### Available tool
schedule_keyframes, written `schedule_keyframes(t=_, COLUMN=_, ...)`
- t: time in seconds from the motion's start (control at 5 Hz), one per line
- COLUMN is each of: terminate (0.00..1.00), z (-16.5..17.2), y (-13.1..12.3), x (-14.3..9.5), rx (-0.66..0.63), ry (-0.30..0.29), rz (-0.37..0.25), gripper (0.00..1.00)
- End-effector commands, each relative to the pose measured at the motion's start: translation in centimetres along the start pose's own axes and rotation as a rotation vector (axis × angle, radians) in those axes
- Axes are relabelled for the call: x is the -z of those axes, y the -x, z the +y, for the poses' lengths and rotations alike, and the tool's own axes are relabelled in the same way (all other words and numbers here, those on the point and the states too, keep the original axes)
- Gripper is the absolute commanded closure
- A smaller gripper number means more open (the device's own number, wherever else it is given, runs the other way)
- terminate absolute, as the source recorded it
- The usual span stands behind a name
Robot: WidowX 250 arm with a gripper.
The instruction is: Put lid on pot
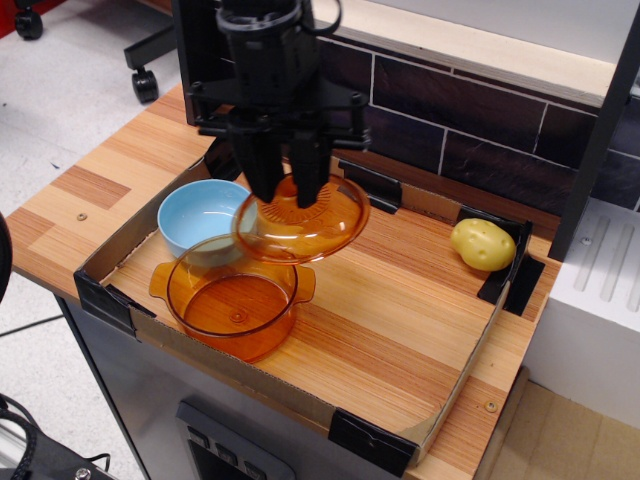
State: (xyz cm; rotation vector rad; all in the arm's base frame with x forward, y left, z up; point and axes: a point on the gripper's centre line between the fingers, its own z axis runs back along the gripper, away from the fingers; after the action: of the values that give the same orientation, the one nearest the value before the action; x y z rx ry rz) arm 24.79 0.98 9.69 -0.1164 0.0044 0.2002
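Note:
My black gripper (287, 190) is shut on the knob of the transparent orange lid (303, 224) and holds it in the air. The lid hangs above and slightly to the right of the transparent orange pot (232, 296), overlapping the pot's far right rim in this view. The pot stands open near the front left of the tray, with its two flat side handles showing. The knob is mostly hidden between my fingers.
A light blue bowl (200, 214) stands just behind the pot, to the left of the lid. A yellow potato (483, 244) lies at the tray's right side. A low cardboard wall (300, 395) rims the wooden tray. A dark tiled wall stands behind.

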Motion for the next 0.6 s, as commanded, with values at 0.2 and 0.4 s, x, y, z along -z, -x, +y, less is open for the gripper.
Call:
schedule_keyframes(t=0.2, terminate=0.0, z=3.57, y=1.68, x=1.1, rx=0.096, ry=-0.046, rz=-0.034, gripper=1.0)
schedule_keyframes(t=0.4, terminate=0.0, z=3.73, y=1.71, x=1.27, rx=0.096, ry=-0.052, rz=-0.026, gripper=1.0)
